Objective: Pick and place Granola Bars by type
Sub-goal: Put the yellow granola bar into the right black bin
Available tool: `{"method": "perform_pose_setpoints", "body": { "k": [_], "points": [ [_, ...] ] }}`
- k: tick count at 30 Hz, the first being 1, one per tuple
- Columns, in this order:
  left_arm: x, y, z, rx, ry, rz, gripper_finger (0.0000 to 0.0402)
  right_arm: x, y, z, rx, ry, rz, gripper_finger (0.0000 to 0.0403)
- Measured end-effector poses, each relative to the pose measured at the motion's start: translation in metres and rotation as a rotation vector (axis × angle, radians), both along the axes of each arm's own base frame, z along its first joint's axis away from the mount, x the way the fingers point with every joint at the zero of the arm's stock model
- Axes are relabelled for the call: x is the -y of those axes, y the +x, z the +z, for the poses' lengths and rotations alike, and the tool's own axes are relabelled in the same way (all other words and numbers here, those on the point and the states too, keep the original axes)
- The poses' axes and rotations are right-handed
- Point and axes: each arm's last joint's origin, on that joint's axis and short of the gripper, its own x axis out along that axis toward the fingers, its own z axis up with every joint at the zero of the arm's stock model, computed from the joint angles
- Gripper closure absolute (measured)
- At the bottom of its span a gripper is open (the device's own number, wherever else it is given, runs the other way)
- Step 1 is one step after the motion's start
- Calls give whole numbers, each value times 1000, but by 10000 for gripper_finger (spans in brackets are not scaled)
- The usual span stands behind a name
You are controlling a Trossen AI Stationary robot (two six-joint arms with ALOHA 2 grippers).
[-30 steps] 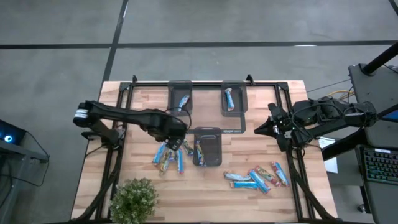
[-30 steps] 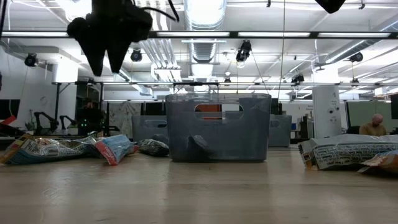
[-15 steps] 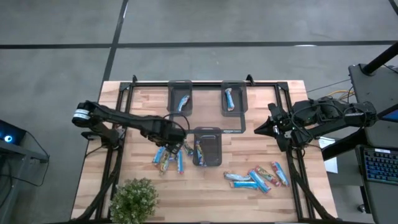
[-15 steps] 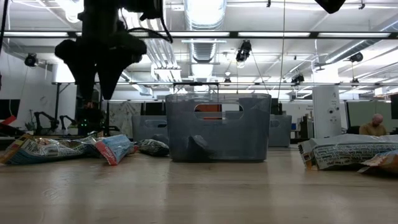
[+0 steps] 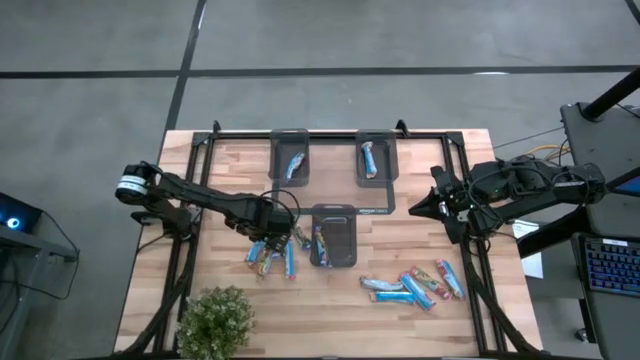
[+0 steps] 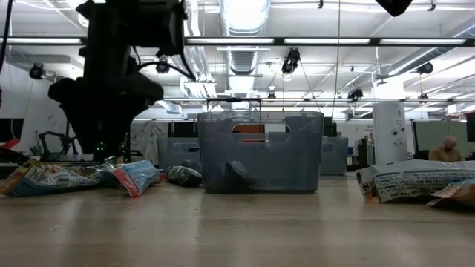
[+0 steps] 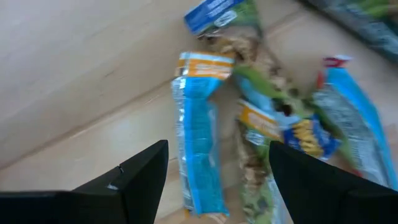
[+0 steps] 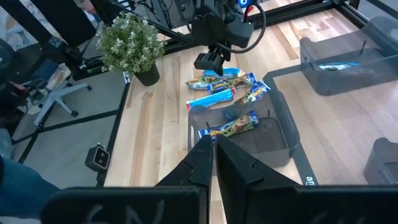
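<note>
My left gripper (image 5: 269,224) hangs open, fingers pointing down, just above the left pile of granola bars (image 5: 270,252) on the wooden table. In the left wrist view its two fingers stand on either side of a light-blue bar with an orange end (image 7: 196,155), without touching it; green-brown bars (image 7: 264,134) and a blue bar with a red tip (image 7: 348,118) lie beside it. The low view shows the gripper (image 6: 100,144) over the pile (image 6: 67,178). My right gripper (image 5: 418,209) waits shut, high at the table's right side.
Three dark grey trays stand on the table: two at the far side (image 5: 290,160) (image 5: 375,158) and one at the middle (image 5: 335,238), each with a bar inside. A second group of bars (image 5: 412,287) lies near right. A potted plant (image 5: 215,320) stands near left.
My left gripper has come down toward the left pile of bars, still open and pointing down. The bars have not moved.
</note>
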Motion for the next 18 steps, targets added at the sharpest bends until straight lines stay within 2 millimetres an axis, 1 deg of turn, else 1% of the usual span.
{"method": "perform_pose_setpoints", "body": {
  "k": [8, 13, 18],
  "points": [
    [-2, -12, -18, -48, 5, 19, 140, 0, 0, 0, 0, 0, 0, 390],
    [-2, -10, -27, 15, -4, 46, 140, 0, 0, 0, 0, 1, 0, 390],
    [-3, -14, -34, 18, -6, 85, 140, 0, 0, 0, -2, 10, -5, 390]
  ]
}}
